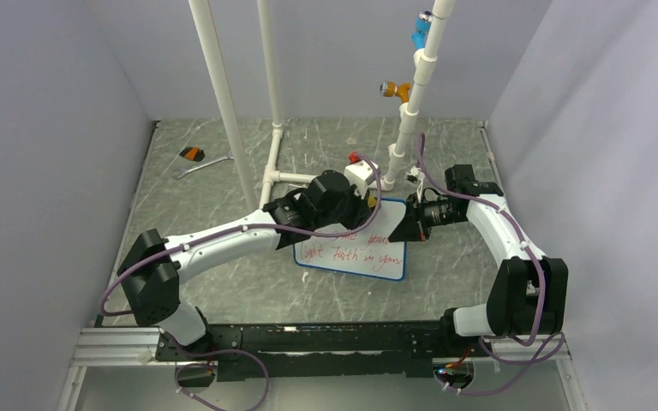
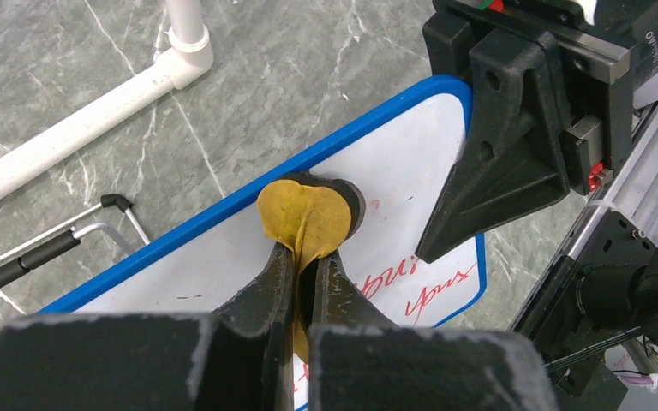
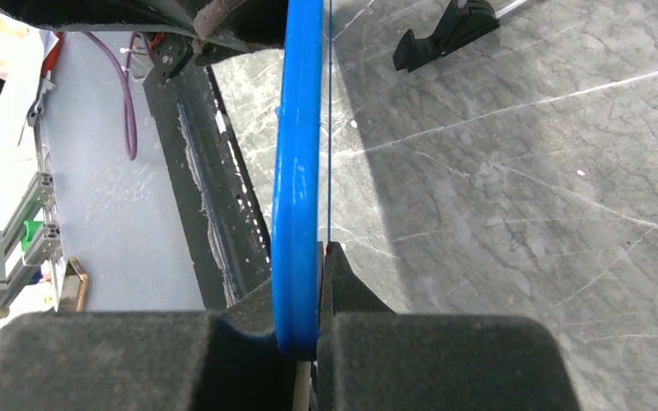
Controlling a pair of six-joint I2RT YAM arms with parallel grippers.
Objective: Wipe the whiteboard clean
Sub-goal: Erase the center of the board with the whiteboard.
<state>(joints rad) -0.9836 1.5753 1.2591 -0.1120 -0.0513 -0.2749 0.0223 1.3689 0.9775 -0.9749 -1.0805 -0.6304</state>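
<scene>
The whiteboard is held up above the middle of the grey tabletop (image 1: 223, 282), and we read red handwriting on the half toward the near edge. The right gripper (image 3: 319, 257) grips the blue frame (image 3: 298, 171) at the board's right edge, jaws closed against it. The left gripper (image 2: 307, 261) has its jaws pinched tight on a yellow wiping pad (image 2: 304, 218), which rests on the white face near the far edge.

- Robotics lab test cell.
- Closed in on three sides by plain pale walls (image 1: 43, 128).
- Grey marble-patterned table (image 1: 240, 287) under a white pipe frame (image 1: 221, 94).
- Aluminium rail (image 1: 111, 347) at the near edge, carrying the left arm (image 1: 223, 240) and the right arm (image 1: 501, 227).
</scene>
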